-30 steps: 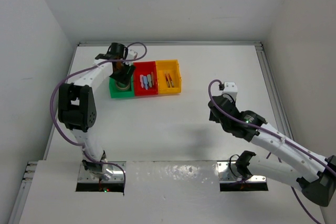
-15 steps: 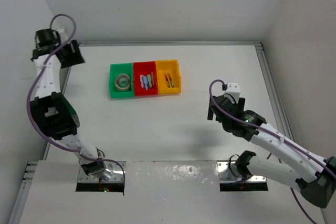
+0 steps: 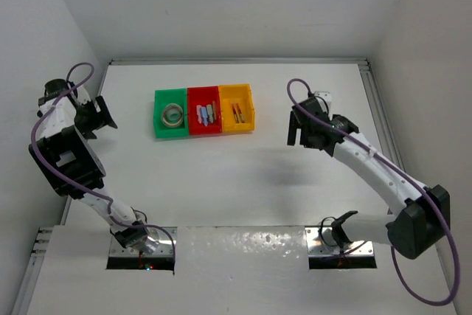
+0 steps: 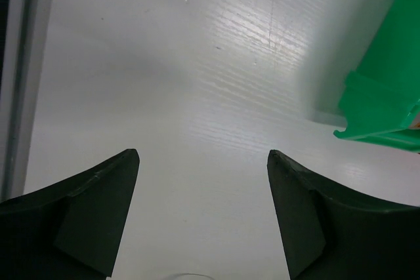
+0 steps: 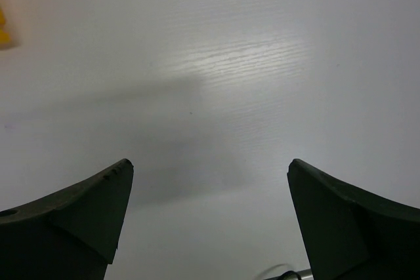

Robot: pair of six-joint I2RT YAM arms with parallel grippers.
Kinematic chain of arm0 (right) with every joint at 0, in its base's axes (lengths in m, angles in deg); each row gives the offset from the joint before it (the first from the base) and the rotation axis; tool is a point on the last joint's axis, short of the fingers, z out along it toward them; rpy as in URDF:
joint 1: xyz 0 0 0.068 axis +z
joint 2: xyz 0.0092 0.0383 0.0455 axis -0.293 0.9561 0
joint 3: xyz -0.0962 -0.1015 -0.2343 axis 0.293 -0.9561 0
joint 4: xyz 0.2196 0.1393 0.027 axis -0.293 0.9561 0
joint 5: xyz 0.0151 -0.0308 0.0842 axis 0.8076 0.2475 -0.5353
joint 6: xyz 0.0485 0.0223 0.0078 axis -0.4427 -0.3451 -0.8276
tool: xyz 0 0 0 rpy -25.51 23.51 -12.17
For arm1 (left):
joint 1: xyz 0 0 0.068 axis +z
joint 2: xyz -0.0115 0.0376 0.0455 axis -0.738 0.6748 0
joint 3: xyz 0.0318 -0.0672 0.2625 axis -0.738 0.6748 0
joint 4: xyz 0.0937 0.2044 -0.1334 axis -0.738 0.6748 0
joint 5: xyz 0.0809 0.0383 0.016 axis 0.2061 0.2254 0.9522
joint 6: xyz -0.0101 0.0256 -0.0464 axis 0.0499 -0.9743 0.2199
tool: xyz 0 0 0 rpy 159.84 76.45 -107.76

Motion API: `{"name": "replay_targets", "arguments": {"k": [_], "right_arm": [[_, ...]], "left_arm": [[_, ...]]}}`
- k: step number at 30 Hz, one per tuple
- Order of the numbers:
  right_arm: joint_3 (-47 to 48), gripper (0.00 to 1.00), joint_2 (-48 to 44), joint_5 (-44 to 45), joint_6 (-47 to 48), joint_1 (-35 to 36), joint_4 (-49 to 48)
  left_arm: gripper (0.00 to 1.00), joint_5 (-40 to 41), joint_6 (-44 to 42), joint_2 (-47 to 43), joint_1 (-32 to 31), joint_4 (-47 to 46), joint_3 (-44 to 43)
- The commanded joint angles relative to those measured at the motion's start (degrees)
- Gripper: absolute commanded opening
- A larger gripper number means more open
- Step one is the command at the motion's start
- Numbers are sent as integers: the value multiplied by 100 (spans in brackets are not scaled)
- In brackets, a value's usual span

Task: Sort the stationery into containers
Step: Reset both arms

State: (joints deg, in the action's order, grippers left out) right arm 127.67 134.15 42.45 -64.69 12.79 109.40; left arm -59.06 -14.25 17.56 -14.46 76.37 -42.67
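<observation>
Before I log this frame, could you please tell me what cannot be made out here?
Stationery in the red bin and yellow bin: top view, too small to count.
Green bin: left wrist view, cut by right edge, inside hidden.
Yellow bin: right wrist view, only a sliver at the left edge.

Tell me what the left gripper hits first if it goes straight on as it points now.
Most likely the bare table: in its wrist view the left gripper frames only white surface. The green bin sits right of that line; depth is unclear.
</observation>
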Motion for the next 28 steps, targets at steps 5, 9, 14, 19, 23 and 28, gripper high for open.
{"name": "replay_targets", "arguments": {"k": [5, 9, 14, 19, 23, 28], "right_arm": [[190, 99, 55, -945, -168, -1074, -55], [-108, 99, -287, -910, -238, -1198, -291], [-364, 99, -526, -699, -379, -1242, -617], [-346, 99, -499, -479, -441, -1242, -547], [-355, 99, -482, -462, -458, -1242, -547], [-513, 99, -596, -427, -362, -1216, -871]], "left_arm": [[77, 165, -305, -659, 126, -303, 114], [77, 156, -323, -738, 179, -417, 334], [77, 59, -279, -712, 179, -417, 360], [77, 33, -297, -747, 179, -417, 360], [78, 15, -288, -774, 161, -426, 352], [78, 6, -297, -765, 144, -417, 343]]}}
